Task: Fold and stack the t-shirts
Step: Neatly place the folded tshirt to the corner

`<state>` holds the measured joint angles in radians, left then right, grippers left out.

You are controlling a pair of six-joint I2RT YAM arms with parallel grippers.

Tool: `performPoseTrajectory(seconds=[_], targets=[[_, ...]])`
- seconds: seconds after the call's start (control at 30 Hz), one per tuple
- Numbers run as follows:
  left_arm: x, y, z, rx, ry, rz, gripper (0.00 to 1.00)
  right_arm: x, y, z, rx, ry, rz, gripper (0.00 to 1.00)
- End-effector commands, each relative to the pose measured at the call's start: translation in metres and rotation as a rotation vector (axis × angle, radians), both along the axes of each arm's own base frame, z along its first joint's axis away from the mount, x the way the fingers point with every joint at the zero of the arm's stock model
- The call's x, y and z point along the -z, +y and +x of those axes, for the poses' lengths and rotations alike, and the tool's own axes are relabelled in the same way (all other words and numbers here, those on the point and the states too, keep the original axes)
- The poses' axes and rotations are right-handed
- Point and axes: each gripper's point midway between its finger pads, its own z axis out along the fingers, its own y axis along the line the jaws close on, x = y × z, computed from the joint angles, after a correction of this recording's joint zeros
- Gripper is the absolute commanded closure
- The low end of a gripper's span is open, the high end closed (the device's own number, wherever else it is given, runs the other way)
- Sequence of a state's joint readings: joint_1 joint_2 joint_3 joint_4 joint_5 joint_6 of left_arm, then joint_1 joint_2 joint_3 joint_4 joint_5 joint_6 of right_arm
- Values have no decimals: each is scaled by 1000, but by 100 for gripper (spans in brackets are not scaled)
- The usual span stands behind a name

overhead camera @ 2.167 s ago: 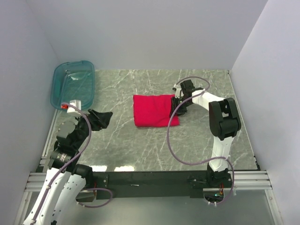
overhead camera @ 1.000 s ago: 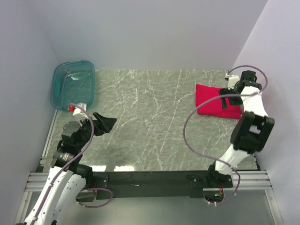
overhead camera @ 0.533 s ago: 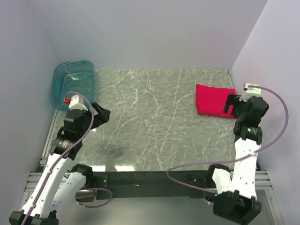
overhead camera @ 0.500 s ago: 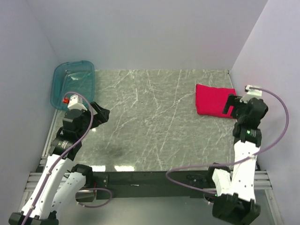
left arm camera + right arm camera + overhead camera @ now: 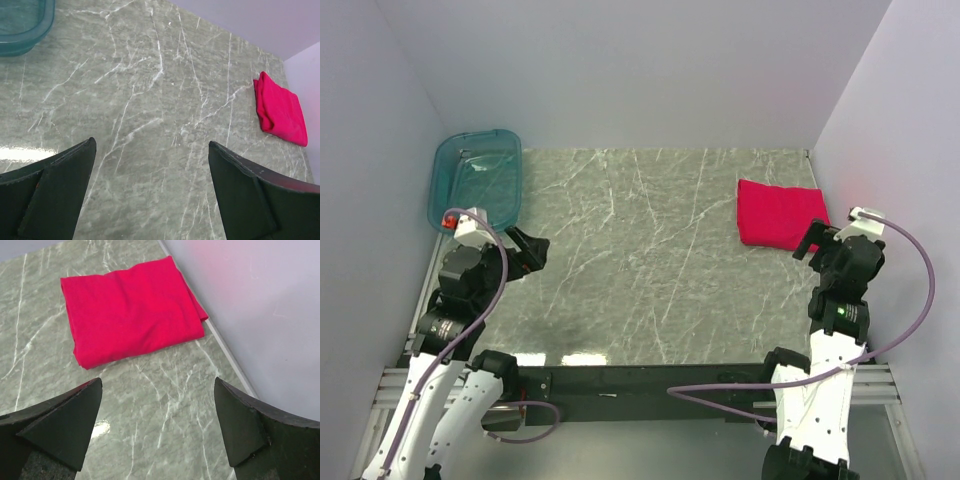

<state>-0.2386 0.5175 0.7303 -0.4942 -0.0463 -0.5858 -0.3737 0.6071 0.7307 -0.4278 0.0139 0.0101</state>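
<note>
One folded t-shirt [image 5: 780, 213] in every view; tub [image 5: 476, 180] in two

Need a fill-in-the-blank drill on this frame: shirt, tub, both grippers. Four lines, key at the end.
1. The folded bright red cotton t-shirt lies on the far ____ side of the grey marble table.
2. The translucent teal plastic tub sits in the table's far ____ corner.
3. The right gripper holds ____.
4. The left gripper has its jaws ____, over bare table.

Missing words: right; left; nothing; open.
</note>
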Motion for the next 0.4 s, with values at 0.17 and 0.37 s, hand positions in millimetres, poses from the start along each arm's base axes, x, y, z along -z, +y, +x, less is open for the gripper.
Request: performPoseTrajectory(seconds=[0.17, 0.37], targets=[[-3, 1, -3, 10, -14, 23, 1, -2, 0, 2, -7, -11, -3, 2], [0, 2, -1, 7, -11, 23, 0, 1, 2, 4, -39, 10, -24, 1]])
